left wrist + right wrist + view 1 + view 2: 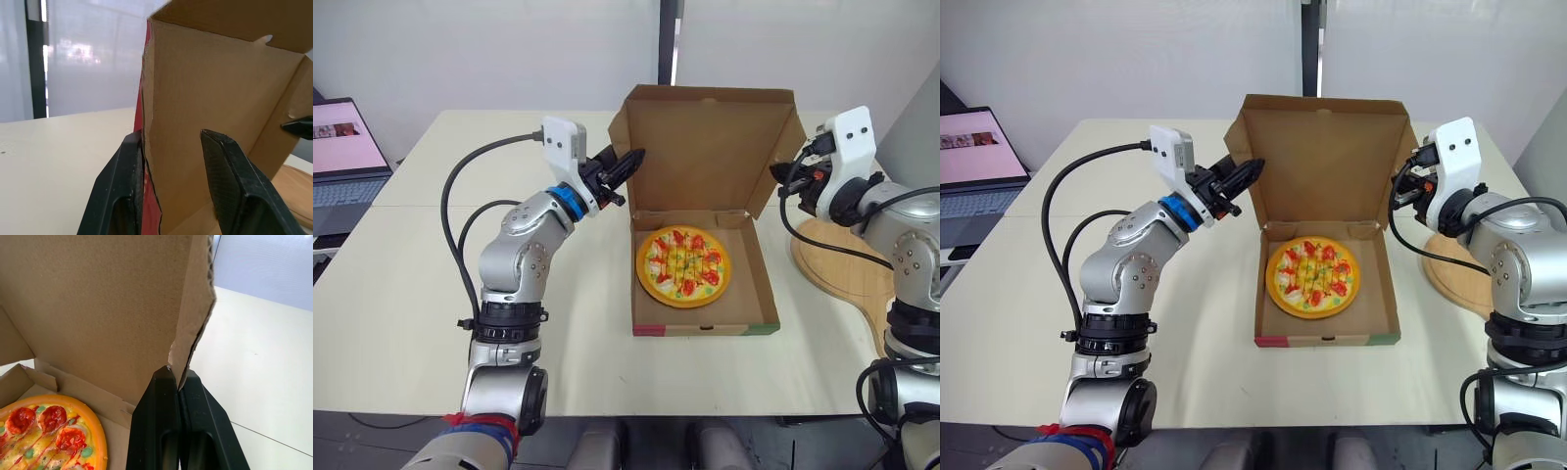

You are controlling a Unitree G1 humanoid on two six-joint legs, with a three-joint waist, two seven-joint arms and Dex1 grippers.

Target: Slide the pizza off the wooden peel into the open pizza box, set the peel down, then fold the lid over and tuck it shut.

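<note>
The pizza [683,266] lies inside the open cardboard box [705,329], and the box lid [705,147] stands upright behind it. My left gripper [634,159] is at the lid's left edge. In the left wrist view it [171,139] is open, with that edge between its fingers [122,191]. My right gripper [778,174] is at the lid's right side flap. The right wrist view shows it [180,377] shut on the flap's edge [195,323]. The wooden peel [837,259] lies flat on the table to the right of the box, under my right arm.
A laptop [342,147] with its screen lit stands at the table's far left. The cream table [401,284] has bare room left of and in front of the box. The wall is close behind the table's far edge.
</note>
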